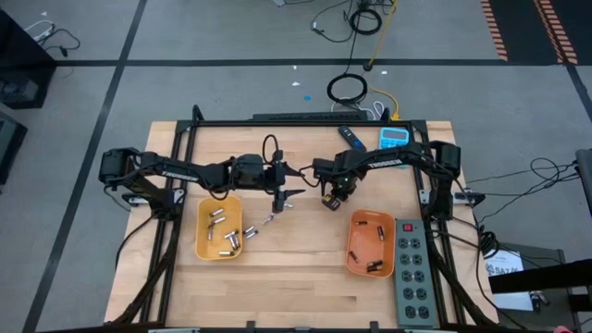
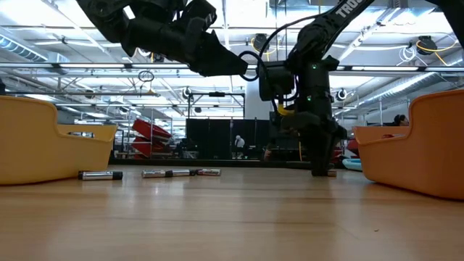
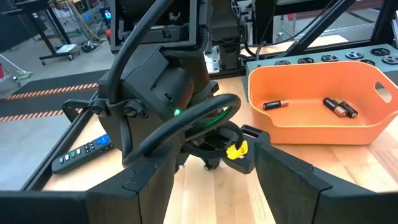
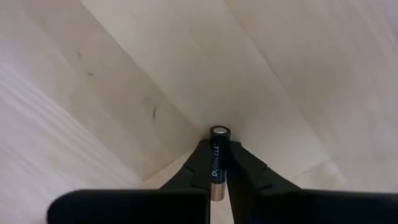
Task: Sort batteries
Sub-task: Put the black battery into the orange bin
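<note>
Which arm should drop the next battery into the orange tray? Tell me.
Right. Its gripper is shut on a dark battery, near the orange tray. The left gripper is open, holding nothing.

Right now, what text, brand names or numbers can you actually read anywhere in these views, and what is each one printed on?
"DURACELL": on the dark battery clamped in the right pincer, right wrist view.
"TRO": partial white lettering on the right arm, low view.
White lettering on both arms in the high view: too small to read.
Batteries in the orange tray, remote, calculator: markings unreadable.
</note>
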